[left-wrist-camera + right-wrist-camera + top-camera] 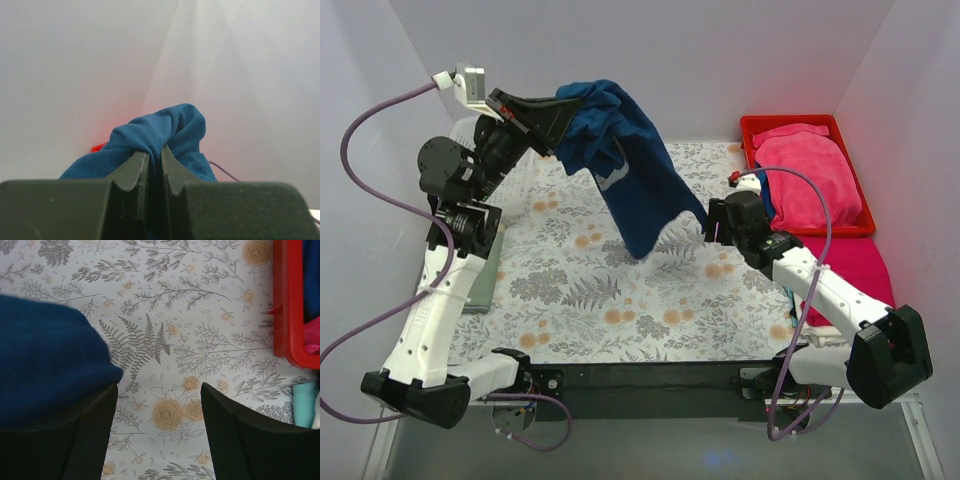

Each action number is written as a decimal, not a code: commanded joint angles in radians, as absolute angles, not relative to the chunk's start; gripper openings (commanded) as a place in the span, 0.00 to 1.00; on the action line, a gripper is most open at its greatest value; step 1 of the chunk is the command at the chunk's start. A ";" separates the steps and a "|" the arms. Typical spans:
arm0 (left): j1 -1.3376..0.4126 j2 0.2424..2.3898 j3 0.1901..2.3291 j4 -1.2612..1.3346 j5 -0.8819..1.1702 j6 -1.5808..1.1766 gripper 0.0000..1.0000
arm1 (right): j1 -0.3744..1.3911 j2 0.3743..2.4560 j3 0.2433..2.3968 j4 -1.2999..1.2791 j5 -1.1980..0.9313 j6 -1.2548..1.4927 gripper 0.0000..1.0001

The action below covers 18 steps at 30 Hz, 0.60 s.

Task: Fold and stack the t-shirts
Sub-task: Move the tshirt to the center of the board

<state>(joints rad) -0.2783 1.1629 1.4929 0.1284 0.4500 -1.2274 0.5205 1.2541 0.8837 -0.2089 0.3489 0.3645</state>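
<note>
My left gripper [563, 122] is raised high at the back left and shut on a bunched part of the navy blue t-shirt [630, 180], which hangs from it above the table. In the left wrist view the cloth [165, 132] is pinched between the closed fingers [132, 170]. The shirt's lower end reaches toward my right gripper [706, 228], which is open and empty just right of it. In the right wrist view the navy cloth [47, 360] lies by the left finger [90, 432], not between the jaws. Its chest print is partly visible.
A red bin [757, 128] at the back right holds magenta-pink shirts [810, 170]; more pink cloth [855, 265] lies in front of it. The table has a floral cover [620, 300]. A grey-green folded item [485, 275] lies at the left edge. The bin's corner [287, 300] shows in the right wrist view.
</note>
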 commanded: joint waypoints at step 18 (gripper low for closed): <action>-0.321 1.132 0.641 0.051 -0.409 -1.589 0.00 | 0.529 1.126 0.706 -0.196 0.424 0.362 0.76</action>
<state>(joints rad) -0.3157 1.2064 0.6239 0.0307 -0.1970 -1.5219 0.5217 1.1057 0.7208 -0.2321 0.4694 0.4057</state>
